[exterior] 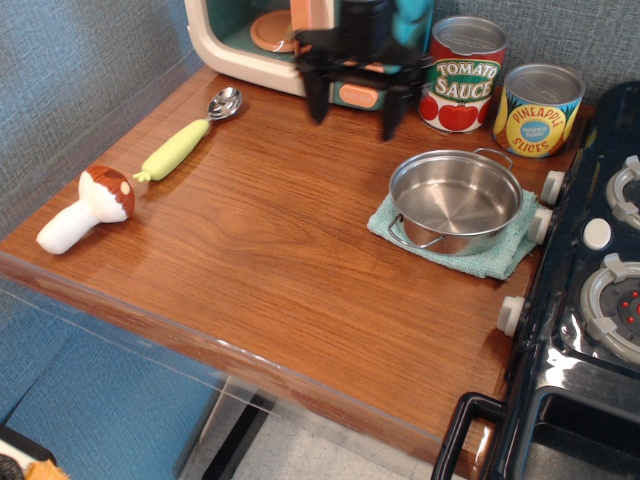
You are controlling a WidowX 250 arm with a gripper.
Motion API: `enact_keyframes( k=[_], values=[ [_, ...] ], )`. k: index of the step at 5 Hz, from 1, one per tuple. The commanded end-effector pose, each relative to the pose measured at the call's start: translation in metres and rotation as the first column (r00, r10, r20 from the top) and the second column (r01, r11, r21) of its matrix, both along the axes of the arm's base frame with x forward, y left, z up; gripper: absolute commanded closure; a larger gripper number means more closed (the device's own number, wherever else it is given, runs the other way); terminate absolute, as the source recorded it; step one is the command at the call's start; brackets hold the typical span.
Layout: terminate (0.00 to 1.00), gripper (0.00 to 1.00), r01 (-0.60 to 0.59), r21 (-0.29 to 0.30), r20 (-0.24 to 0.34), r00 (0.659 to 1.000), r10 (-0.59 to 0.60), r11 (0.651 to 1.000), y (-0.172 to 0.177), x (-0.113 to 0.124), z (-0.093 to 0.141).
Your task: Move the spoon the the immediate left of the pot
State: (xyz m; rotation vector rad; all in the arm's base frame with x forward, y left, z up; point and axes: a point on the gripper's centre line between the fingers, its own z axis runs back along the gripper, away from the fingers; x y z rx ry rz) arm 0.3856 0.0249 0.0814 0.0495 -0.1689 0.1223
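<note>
**Spoon not picked up, gripper far from it: risks ahead**

Table (pixel 270 270): wood top, most of it bare; plenty of landing room left of the pot.

Stove (pixel 590 300): black, along the right edge, no part in this task.

Microwave (pixel 250 35): toy, at the back. The gripper (pixel 352 108) hangs right in front of it, jaws spread, holding nothing. A careless swing toward the spoon can clip the microwave door or body.

Pot (pixel 455 203): steel, sits on a small green cloth (pixel 500 258) at right. Target spot is just left of it. If the spoon comes in too far right, it bumps the pot's wire handle or lands on the cloth, and the pot may slide.

Cans (pixel 500 80): two, behind the pot, clear of the likely path.

Mushroom (pixel 88 207): toy, lies near the handle end of the spoon. A descent that lands too low-left nudges it.

Spoon (pixel 188 135): at far left, well apart from the pot, lying diagonally, metal bowl toward the microwave, yellow-green handle toward the mushroom. Handle looks rounded and smooth; jaws not aligned across it can squeeze it out sideways. Gripping the shiny bowl likely slips.
</note>
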Motion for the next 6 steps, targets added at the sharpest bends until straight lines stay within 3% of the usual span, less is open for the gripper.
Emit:
enact_keyframes(
  k=[1,3,6],
  values=[
    [0.00,0.00,-0.071,0.086,0.055,0.996,0.066,0.994,0.077,-0.006,0.025],
    [0.00,0.00,-0.184,0.120,0.039,0.983,0.181,0.975,0.128,-0.015,0.015],
    [0.00,0.00,-0.255,0.100,-0.046,0.964,0.261,0.962,0.160,-0.029,-0.015]
  ],
)
